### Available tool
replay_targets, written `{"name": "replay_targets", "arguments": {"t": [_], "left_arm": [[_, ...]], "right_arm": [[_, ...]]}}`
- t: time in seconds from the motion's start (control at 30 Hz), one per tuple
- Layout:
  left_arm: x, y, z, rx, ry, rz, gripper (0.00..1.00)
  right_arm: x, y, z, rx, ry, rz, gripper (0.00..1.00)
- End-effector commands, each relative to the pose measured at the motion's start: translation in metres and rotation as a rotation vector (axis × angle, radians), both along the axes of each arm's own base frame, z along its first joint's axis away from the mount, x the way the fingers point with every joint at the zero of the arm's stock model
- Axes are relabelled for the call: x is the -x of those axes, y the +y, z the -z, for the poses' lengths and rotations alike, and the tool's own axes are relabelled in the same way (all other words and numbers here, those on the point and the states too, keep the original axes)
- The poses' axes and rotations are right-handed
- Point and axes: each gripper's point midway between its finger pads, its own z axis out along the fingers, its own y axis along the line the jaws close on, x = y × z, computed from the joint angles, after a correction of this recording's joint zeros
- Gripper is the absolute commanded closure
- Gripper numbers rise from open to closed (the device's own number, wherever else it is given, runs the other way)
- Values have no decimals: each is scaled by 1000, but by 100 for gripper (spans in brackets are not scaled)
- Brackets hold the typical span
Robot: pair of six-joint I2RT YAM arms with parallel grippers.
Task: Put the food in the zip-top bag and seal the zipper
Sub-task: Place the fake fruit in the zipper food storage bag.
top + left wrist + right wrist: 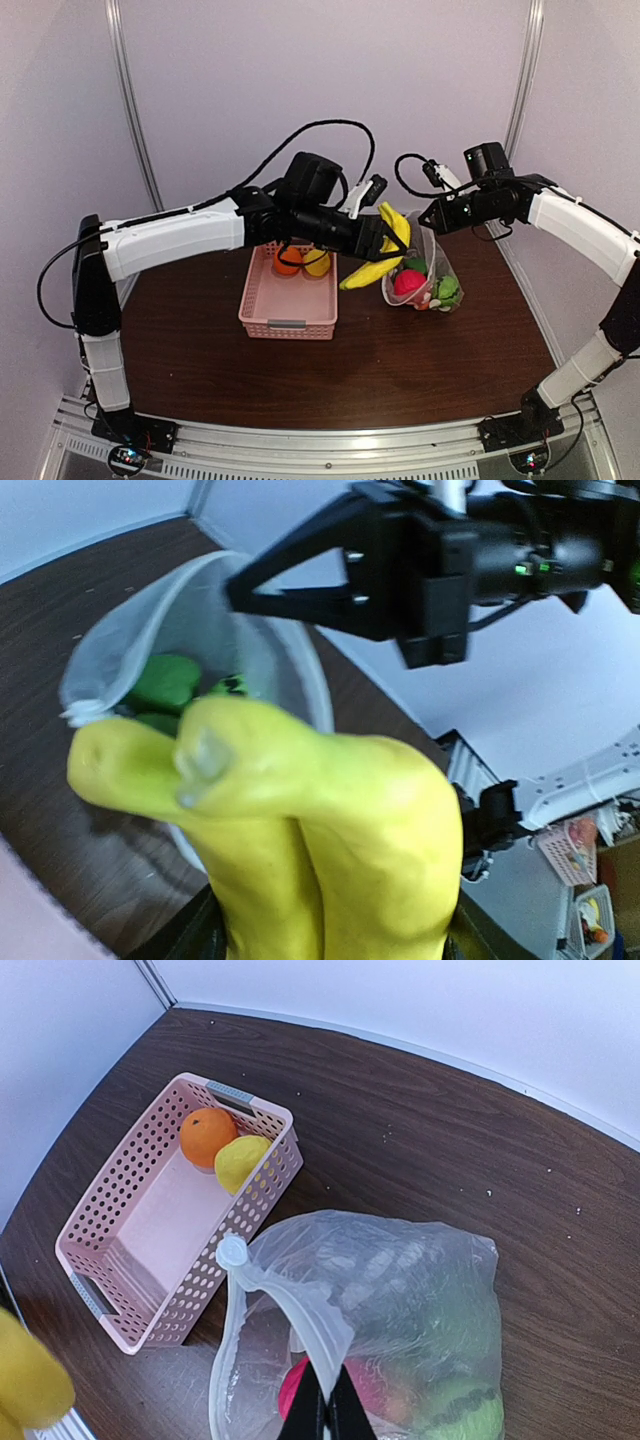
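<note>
My left gripper (pixel 385 240) is shut on the yellow banana (pixel 380 250) and holds it in the air just left of the zip-top bag (pixel 432 262). The banana fills the left wrist view (pixel 310 830), with the bag's open mouth (pixel 180 630) behind it. My right gripper (pixel 327 1412) is shut on the bag's mouth edge, the zipper strip (pixel 285 1305), and holds it up. The bag (pixel 400 1310) holds a red ball (pixel 407 282) and green pieces (pixel 448 290). An orange (pixel 208 1135) and a yellow piece (pixel 243 1163) lie in the pink basket.
The pink lattice basket (pixel 262 318) stands on the dark wooden table left of the bag; it also shows in the right wrist view (pixel 120 1260). White walls close in the table at the back and sides.
</note>
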Motion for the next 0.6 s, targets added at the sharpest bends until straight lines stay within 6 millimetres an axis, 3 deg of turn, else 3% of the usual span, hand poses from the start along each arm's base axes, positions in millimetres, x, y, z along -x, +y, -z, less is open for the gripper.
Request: {"name": "replay_targets", "arguments": {"t": [0.0,0.17,0.37,0.57], "left_arm": [[28,-39,-22,175,37,235,52],[34,-62,4,182,175,277,53],[31,-74,26,171,309,251,55],[7,-73,50,143,427,149,56]], "right_arm": [[-3,-2,-12,-9,-32,9,100],[3,2,-19,-30,-44,-23,100],[14,7,-31,-72,-64,-70,100],[31,17,-36,-93,-83,-164,100]]}}
